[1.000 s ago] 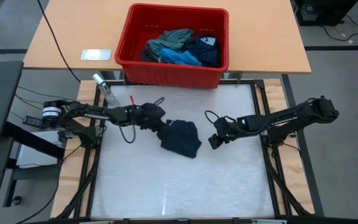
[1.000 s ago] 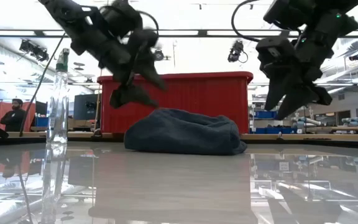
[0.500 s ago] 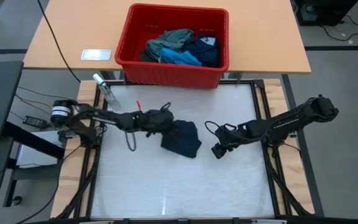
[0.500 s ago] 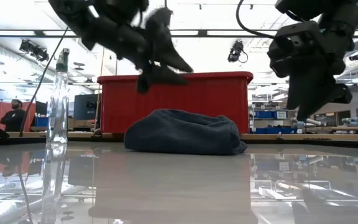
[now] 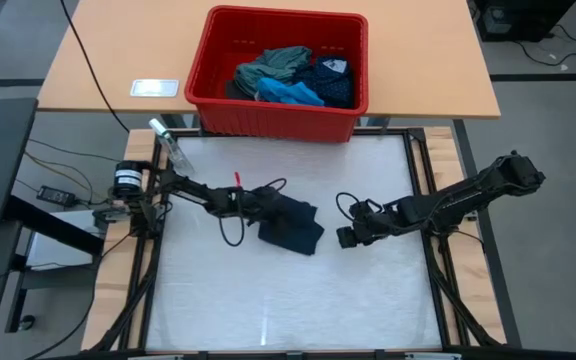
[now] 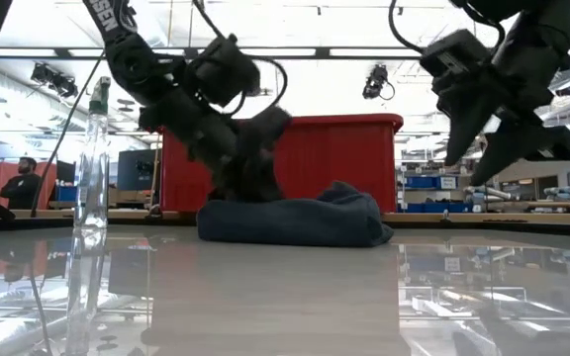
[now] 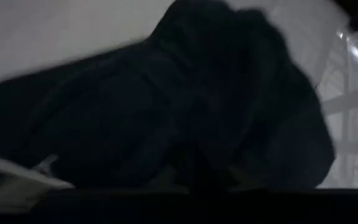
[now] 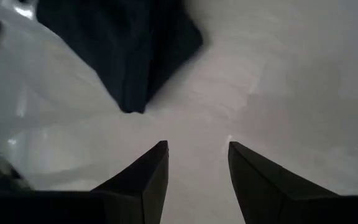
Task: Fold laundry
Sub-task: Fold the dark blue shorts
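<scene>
A dark navy garment (image 5: 296,225) lies crumpled on the white table top, near its middle; it also shows in the low view (image 6: 305,220) and fills the left wrist view (image 7: 185,106). My left gripper (image 5: 268,207) has come down on the garment's left part (image 6: 250,188) and is shut on the cloth. My right gripper (image 5: 343,237) hovers open above the bare table just right of the garment (image 8: 129,50), with nothing between its fingers (image 8: 197,168). The rest of the laundry lies in the red bin (image 5: 200,75). My left gripper bites into the garment's upper left part (image 6: 265,198), slanting down from the table's left. The dark cloth hides the fingertips, so one layer or several cannot be told. The garment rests on the table, bunched up around the fingers (image 7: 197,174).
The red bin stands on the wooden table beyond the far edge, holding blue, grey-green and navy cloth. A clear spray bottle (image 5: 171,145) stands at the far left corner. A person (image 6: 23,183) sits far off in the room. Bare table lies toward the near edge.
My left gripper has sunk from above the garment's left side down onto it, moving toward the table's right, and has shut there. The garment's left part is pressed flatter and a fold has risen on its right. My right gripper has rolled about its own line.
</scene>
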{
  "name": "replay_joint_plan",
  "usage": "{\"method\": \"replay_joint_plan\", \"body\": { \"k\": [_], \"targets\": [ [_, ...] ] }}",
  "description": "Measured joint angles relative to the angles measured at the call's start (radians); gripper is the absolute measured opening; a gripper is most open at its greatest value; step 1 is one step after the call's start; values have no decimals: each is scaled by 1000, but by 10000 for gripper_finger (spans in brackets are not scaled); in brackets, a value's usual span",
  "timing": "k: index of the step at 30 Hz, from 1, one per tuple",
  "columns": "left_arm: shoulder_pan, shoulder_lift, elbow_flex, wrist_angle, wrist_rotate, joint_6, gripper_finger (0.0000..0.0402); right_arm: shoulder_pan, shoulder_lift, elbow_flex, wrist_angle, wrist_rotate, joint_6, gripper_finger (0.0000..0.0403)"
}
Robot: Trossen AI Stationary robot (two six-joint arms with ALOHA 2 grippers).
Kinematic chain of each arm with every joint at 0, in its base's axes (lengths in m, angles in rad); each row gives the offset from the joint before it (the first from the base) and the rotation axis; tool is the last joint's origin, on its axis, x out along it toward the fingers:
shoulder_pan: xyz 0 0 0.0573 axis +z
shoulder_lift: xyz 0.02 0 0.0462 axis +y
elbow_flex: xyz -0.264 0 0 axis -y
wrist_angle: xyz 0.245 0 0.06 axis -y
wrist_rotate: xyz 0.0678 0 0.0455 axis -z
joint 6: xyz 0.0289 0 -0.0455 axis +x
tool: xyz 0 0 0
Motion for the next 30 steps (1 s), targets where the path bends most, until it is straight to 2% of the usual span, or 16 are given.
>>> {"method": "replay_joint_plan", "body": {
  "k": [5, 10, 13, 17, 21, 30],
  "targets": [
    [-4, -2, -71, 38, 6, -21, 8, 0, 0, 0, -3, 7, 161, 174],
    [-31, -11, -212, 208, 6, -94, 8, 2, 0, 0, -27, -5, 293, 174],
    [-66, -41, -296, 304, 0, -130, 8, 12, 0, 0, -27, -8, 374, 174],
    [-103, -113, -367, 306, -13, -181, 8, 14, 0, 0, -27, -1, 454, 174],
    [-108, -197, -395, 188, 9, -224, 3, 13, 0, 0, -25, 0, 508, 174],
    [-109, -438, -413, -284, -5, -197, 2, 3, 0, 0, -54, 0, 531, 174]
  ]
}}
